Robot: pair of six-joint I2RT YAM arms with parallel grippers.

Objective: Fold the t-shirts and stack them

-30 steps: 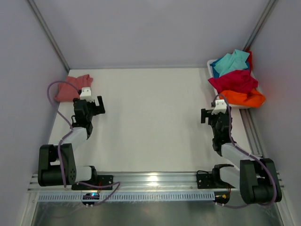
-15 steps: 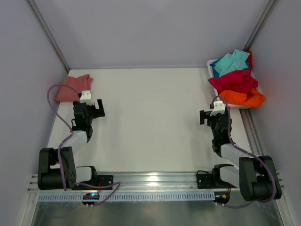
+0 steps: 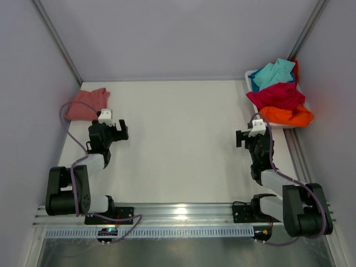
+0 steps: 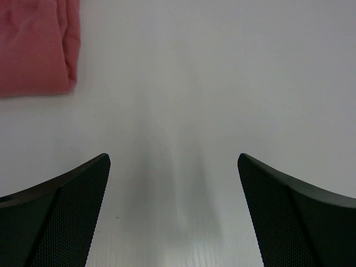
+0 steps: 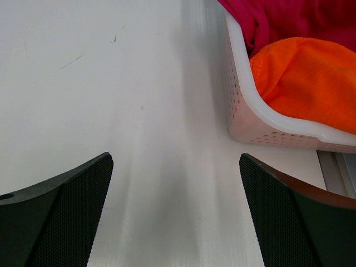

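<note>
A folded salmon-pink t-shirt point(image 3: 86, 104) lies at the table's far left; its corner shows in the left wrist view point(image 4: 34, 47). The turquoise t-shirt point(image 3: 273, 73), the crimson t-shirt point(image 3: 277, 94) and the orange t-shirt point(image 3: 287, 116) are heaped in a white tub point(image 3: 251, 79) at the far right. The right wrist view shows the orange t-shirt point(image 5: 306, 78) and the crimson t-shirt point(image 5: 289, 19). My left gripper point(image 3: 115, 129) is open and empty, just right of and nearer than the pink shirt. My right gripper point(image 3: 248, 136) is open and empty, just in front of the tub point(image 5: 245, 94).
Grey walls close in the table on the left, back and right. A metal rail point(image 3: 178, 214) runs along the near edge by the arm bases. The white table point(image 3: 178, 139) spreads between the two arms.
My left gripper has swung a little to the right and nearer, away from the pink shirt. My right gripper has barely shifted.
</note>
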